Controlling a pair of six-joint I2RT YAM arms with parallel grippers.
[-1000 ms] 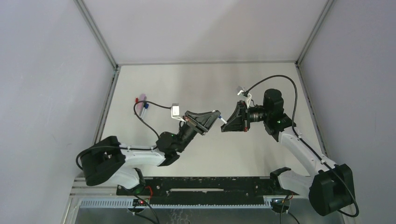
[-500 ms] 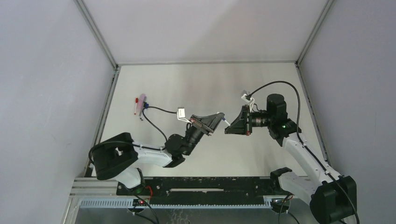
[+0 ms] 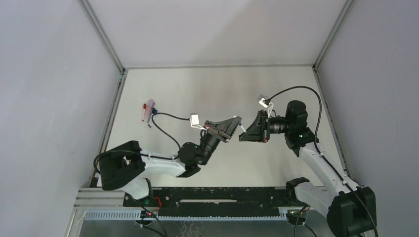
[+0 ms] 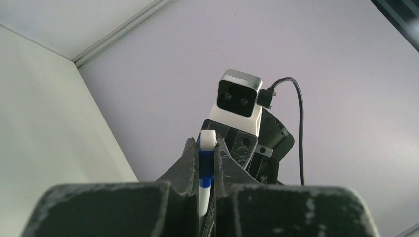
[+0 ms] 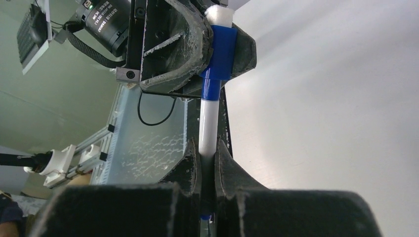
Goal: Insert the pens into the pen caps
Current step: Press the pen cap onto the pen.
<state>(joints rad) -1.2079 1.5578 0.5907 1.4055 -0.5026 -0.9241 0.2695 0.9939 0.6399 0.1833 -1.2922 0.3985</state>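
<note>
Running between the two grippers, the blue-and-white pen (image 3: pixel 242 129) hangs in the air above the table (image 3: pixel 197 89), near its middle. In the top view its long axis lies on a slant from far-left to near-right. The capped end points toward the left arm and the white barrel toward the right arm.

The left gripper (image 3: pixel 236 121) is closed narrowly on the blue cap (image 5: pixel 223 52), with one finger pressed on each side. A white plug shows at the cap's outer end. In the right wrist view a thinner blue collar comes out of the cap and joins the white barrel, so the pen's end sits inside the cap. How deep it sits cannot be told.

The right gripper (image 5: pixel 207 153) is pinched just as narrowly on the white barrel, lower down its length. The fingertips of the two grippers are near each other but apart.

A pink marker (image 3: pixel 149 104) and a red pen (image 3: pixel 144 111) lie on the table by the left wall, well apart from both grippers.
</note>
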